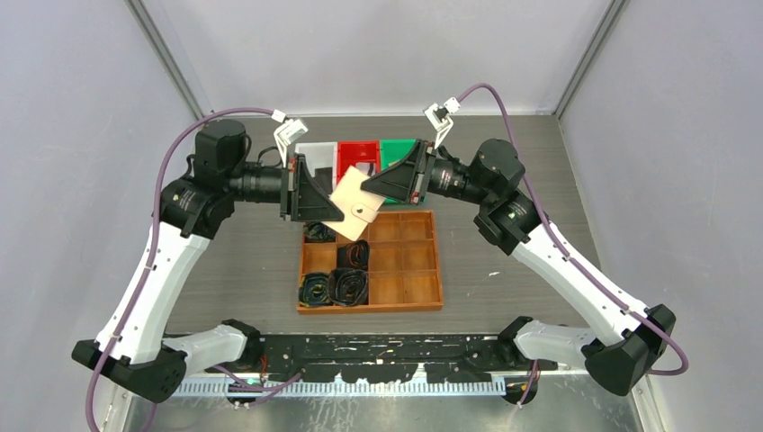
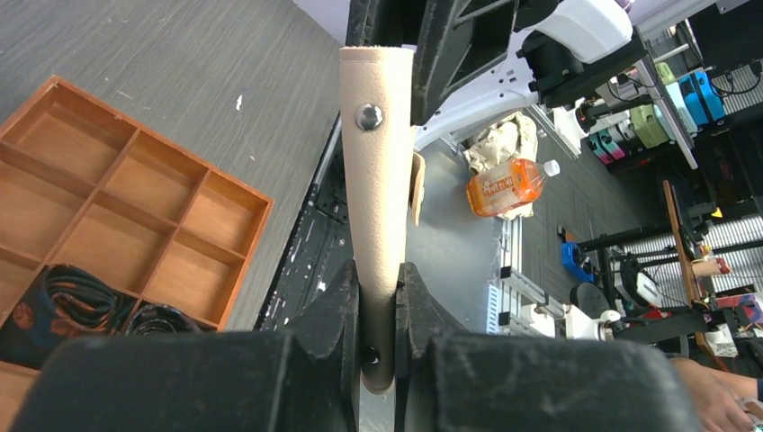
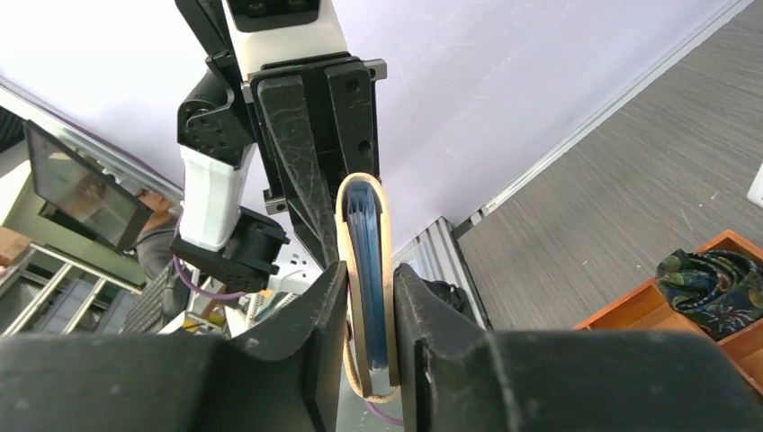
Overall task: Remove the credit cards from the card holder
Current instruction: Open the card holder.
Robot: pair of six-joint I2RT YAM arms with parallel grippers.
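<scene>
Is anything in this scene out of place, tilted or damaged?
Nothing looks damaged or spilled. Only the card holder is unusual: it hangs tilted in the air above the wooden tray, closed, and is gripped by both the left hand and the right hand.

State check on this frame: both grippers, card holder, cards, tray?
card holder: folded shut, held off the table between both arms.
left gripper: shut on the card holder.
right gripper: shut on the card holder's opposite edge.
credit cards: none visible outside the holder.
wooden tray: flat on the table, cloths coiled in left-side compartments, right ones empty.
</scene>
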